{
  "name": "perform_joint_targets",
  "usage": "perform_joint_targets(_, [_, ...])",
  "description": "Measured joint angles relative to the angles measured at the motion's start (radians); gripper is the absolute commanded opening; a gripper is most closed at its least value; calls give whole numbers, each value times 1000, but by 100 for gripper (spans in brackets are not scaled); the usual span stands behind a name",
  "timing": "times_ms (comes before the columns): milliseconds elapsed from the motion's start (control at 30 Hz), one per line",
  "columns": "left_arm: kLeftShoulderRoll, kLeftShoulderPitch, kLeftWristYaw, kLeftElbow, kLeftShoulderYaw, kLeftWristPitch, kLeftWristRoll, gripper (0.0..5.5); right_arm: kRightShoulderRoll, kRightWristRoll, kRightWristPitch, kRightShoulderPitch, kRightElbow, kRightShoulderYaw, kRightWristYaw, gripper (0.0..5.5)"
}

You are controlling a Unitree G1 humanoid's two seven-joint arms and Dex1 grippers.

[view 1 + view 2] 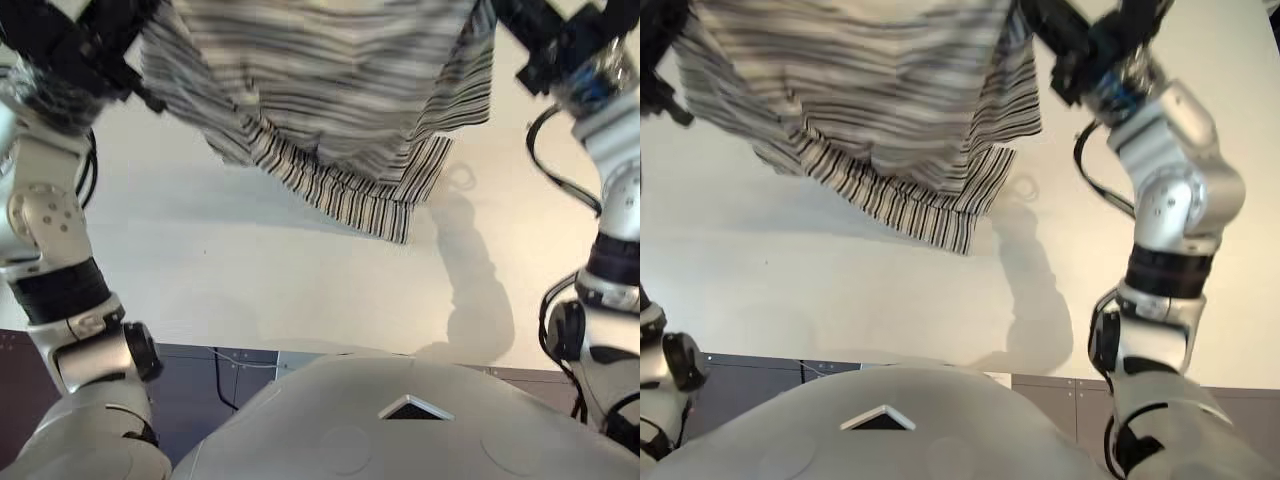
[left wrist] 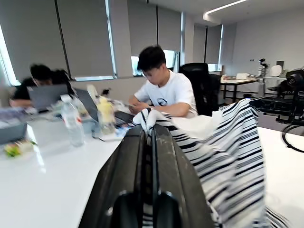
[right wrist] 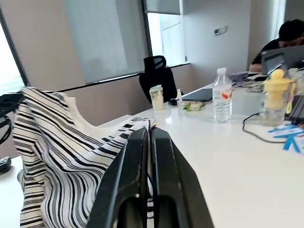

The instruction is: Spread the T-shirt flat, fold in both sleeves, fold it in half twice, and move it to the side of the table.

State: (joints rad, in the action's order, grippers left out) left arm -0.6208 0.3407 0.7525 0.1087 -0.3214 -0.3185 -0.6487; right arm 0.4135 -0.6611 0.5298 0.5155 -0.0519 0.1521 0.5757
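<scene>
**T-shirt (image 1: 330, 110) held up, its lower end still on the table**

The striped T-shirt hangs bunched in the air, toward the far edge of the white table (image 1: 200, 270), with its hem drooping onto the table near the middle. The left gripper (image 2: 148, 124) has both fingers pinched on one fold of cloth. The right gripper (image 3: 148, 130) pinches another fold likewise.

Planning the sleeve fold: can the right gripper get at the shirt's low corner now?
No: the right gripper is shut on the shirt, holding it up with the left gripper; the corner lies on the table below.
</scene>
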Motion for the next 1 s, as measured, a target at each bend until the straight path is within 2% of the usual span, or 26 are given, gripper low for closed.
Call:
perform_joint_targets(167, [28, 426, -226, -388, 130, 236, 346, 11, -32, 291, -333, 350, 354, -17, -199, 10])
perform_joint_targets(300, [69, 596, -321, -604, 189, 417, 492, 11, -58, 449, -574, 478, 544, -19, -350, 10])
perform_joint_targets(467, [84, 624, -324, -726, 204, 557, 543, 11, -95, 493, -684, 509, 650, -18, -372, 10])
perform_joint_targets(667, [66, 551, -270, -694, 183, 559, 518, 11, -94, 482, -679, 487, 617, 17, -365, 10])
perform_joint_targets(767, [68, 605, -313, -787, 189, 562, 550, 11, -96, 517, -716, 547, 729, 21, -417, 10])
perform_joint_targets(933, [110, 810, -495, -1074, 219, 598, 654, 11, -152, 615, -867, 736, 1055, -6, -584, 10])
perform_joint_targets(1000, [122, 863, -528, -1119, 214, 641, 655, 11, -163, 612, -926, 787, 1094, 15, -613, 10])
